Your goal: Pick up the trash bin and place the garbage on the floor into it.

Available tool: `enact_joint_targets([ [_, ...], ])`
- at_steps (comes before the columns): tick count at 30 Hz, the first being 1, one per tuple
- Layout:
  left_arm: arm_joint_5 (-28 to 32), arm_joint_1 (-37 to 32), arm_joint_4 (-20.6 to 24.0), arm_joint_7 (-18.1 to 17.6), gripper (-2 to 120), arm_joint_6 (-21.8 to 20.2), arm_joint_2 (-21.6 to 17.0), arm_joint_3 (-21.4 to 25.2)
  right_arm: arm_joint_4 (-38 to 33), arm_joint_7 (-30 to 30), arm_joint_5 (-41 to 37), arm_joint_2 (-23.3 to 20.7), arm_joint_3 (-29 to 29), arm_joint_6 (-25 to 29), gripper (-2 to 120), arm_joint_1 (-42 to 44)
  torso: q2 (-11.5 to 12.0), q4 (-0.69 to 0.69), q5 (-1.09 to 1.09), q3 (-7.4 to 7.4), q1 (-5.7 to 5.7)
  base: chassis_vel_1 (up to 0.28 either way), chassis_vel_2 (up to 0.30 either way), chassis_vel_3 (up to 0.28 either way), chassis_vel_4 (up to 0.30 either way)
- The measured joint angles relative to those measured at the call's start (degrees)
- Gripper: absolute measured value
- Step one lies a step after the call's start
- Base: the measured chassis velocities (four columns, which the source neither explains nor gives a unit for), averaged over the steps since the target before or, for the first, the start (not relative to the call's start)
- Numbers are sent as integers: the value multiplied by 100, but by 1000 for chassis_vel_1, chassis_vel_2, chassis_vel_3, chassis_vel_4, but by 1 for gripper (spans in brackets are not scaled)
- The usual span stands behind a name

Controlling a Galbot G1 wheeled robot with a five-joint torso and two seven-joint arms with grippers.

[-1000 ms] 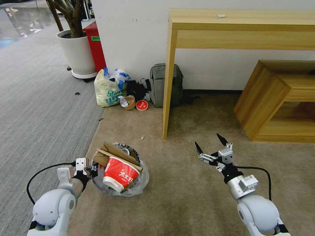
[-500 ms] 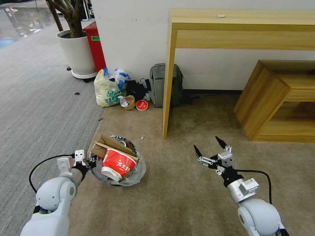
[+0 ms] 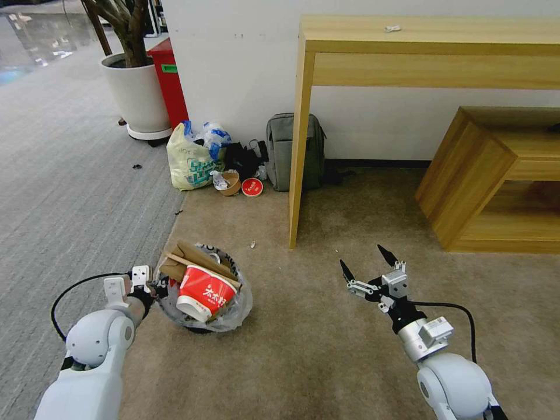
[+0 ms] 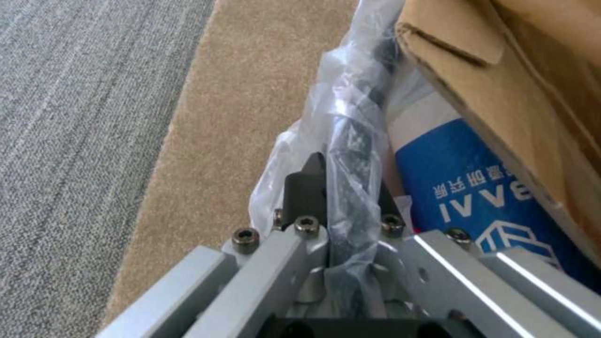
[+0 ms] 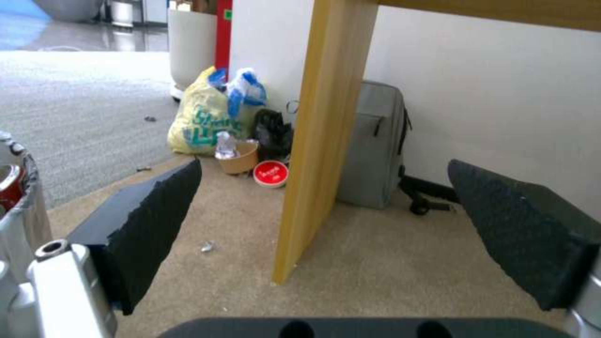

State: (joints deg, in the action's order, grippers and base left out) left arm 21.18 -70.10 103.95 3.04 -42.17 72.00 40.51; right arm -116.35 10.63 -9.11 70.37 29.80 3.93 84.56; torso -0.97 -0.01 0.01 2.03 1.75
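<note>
The left tool (image 3: 156, 287) was clamped on the trash bin (image 3: 201, 318) rim, near the floor's (image 3: 326, 350) left edge by the grey carpet (image 3: 64, 198). The right tool (image 3: 363, 268), spread wide and empty, hung over open floor; a small scrap (image 3: 252, 245) lay ahead between them, nearer the bin.

Head cam: high, looking fwd and down over beige floor (image 3: 326, 326), both arms in lower corners, wall at top. Left wrist cam: v. close, sighting along left gripper (image 4: 341, 188) onto trash bin (image 4: 357, 141) rim. Right wrist cam: low, near carpet, looking between right gripper (image 5: 326, 225) fingers toward table leg (image 5: 316, 141). Shared by head and right wrist: leg, grey backpack (image 3: 294, 151), yellow-green bag (image 3: 189, 160).
</note>
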Motion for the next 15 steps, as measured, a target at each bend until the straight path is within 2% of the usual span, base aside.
enact_joint_targets([
  [15,-47,19,-34,30,0,10,25,-16,63,-13,-3,7,-145,-7,100,-47,0,-1,-3,0,0,0,0,0,0],
])
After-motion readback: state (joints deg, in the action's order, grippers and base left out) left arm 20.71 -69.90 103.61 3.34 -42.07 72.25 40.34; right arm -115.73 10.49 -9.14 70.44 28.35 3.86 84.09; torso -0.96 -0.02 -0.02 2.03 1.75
